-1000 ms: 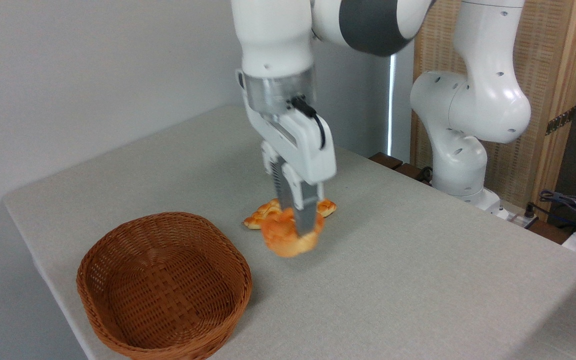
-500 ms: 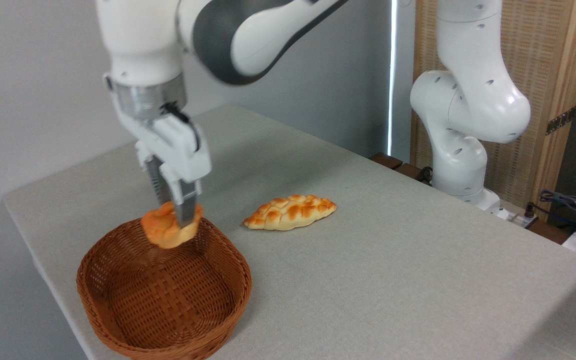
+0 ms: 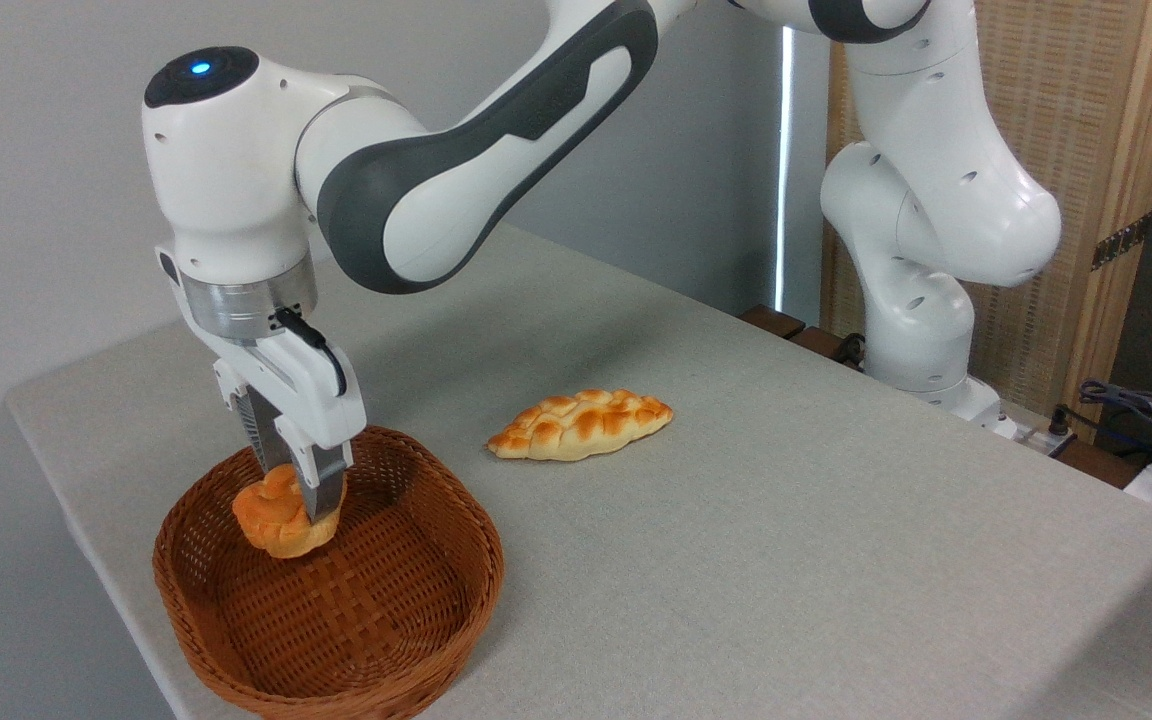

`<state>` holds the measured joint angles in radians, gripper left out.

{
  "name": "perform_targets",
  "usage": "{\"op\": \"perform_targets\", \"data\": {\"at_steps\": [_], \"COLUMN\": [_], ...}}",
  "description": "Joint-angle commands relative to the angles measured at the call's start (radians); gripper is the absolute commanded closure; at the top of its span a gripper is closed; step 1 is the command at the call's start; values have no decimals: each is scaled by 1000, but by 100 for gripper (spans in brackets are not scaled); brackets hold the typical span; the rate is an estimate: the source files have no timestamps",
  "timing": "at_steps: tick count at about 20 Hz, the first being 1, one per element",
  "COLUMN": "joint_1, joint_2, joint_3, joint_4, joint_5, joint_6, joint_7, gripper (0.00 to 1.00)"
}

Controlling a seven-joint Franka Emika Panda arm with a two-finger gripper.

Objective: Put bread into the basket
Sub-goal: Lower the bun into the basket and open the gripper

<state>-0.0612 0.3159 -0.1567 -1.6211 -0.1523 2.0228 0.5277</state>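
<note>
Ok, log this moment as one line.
phase: lowering into basket | gripper: opening around bun | bun: above basket floor, being released | loaf: on table

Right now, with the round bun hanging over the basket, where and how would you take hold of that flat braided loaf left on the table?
Grip the braided loaf across its wide middle, coming straight down from above. It lies flat on the table, long and low with tapering ends, so the fingers probably best close on its two long edges. Nothing crowds it; the end effector is busy over the basket.
</note>
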Motion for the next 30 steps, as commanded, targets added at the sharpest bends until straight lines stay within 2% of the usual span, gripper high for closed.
{"op": "perform_targets", "data": {"at_steps": [1,21,25,27,30], "joint_1": [3,9,15,15,15], "joint_2": [14,-3,-63,-98,-164], "joint_3": [-6,-7,6,34,92], "joint_4": [17,26,27,26,26], "joint_5": [-6,-16,-10,-6,-10], "joint_6": [5,-13,-96,-130,-182], "joint_7": [-8,-15,-8,9,119], "gripper": [0,0,0,0,0]}}
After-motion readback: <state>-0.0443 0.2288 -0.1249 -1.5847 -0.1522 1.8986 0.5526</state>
